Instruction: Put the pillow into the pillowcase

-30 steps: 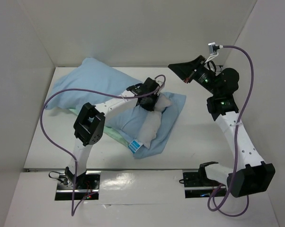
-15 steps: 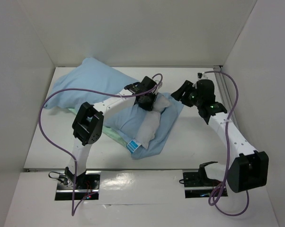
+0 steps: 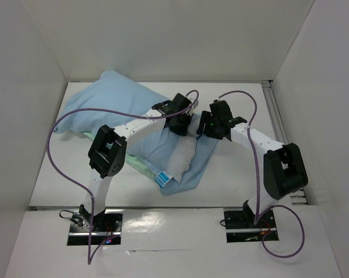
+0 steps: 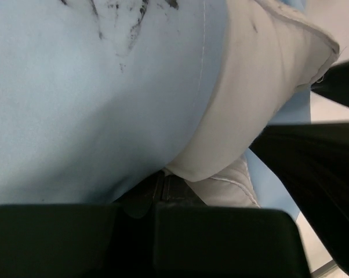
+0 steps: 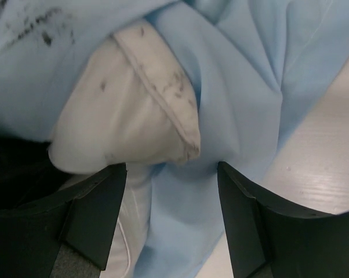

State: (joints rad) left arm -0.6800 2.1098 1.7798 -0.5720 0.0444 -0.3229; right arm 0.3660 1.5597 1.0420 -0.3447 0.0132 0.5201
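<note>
left arm (image 3: 138, 125) stretched forward, fingers (image 4: 162, 186) pressed together | right arm (image 3: 253, 138) elbow bent, fingers (image 5: 93, 208) spread apart

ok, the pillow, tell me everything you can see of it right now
The pillow is white, plump and soft, with dark smudges near its seam. Only one end shows, sticking out of the light blue pillowcase; the rest appears to be inside. A blue-and-white label sits at the near corner. The bare end lies on the pillowcase's lower flap. The left hand is shut at the far corner, where cloth meets pillow; the open right hand straddles that corner.
</note>
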